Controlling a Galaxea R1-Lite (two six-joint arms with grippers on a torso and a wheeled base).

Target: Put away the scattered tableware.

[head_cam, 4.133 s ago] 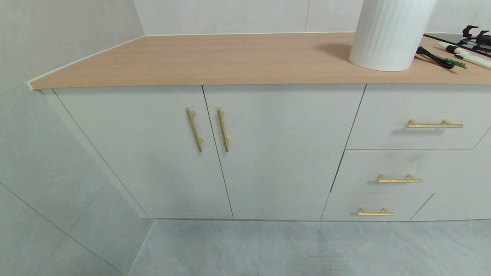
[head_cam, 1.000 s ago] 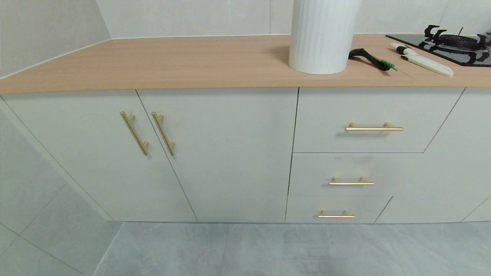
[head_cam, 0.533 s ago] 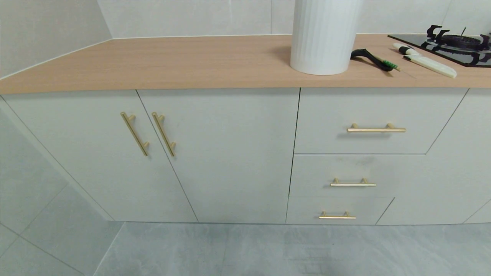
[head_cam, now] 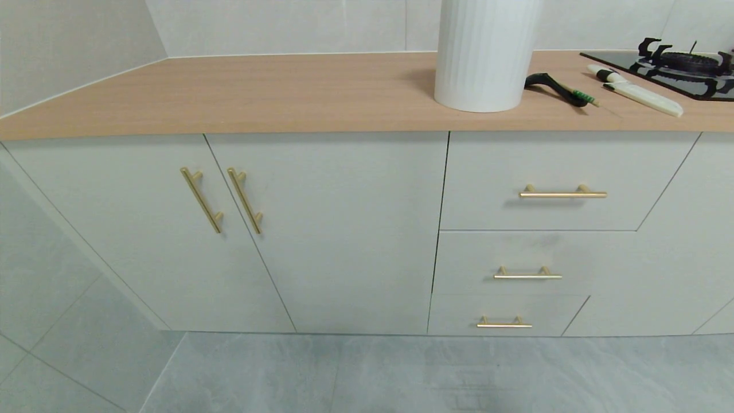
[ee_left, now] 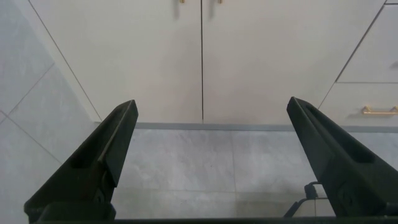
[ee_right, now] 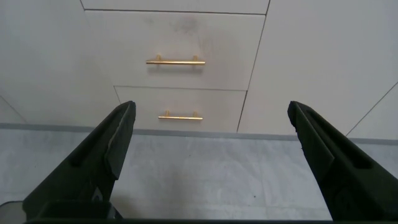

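Pale grey cabinet [head_cam: 344, 229] takes up the front: two flat doors, three stacked drawers, thin brass bar handles [head_cam: 562, 194]. Grey marbled floor tiles [head_cam: 401, 373] below. Matte wood-grain desk [head_cam: 258, 92] on top, straight front edge. White container [head_cam: 487, 51], ribbed and cylindrical, stands upright on the desk right of centre. Black gas hob [head_cam: 682, 60] with a chunky pan support at the desk's far right.

Tableware lies flat on the desk between container and hob:
- white knife [head_cam: 645, 98], long and smooth
- black utensil [head_cam: 550, 85], curved, one end at the container's edge
- green-banded stick [head_cam: 584, 96], thin, just beside the black utensil

Left tool [ee_left: 211, 104]: released, dark wedge fingers spread wide, low before the doors. Right tool [ee_right: 211, 106]: released as well, facing the lower drawers.
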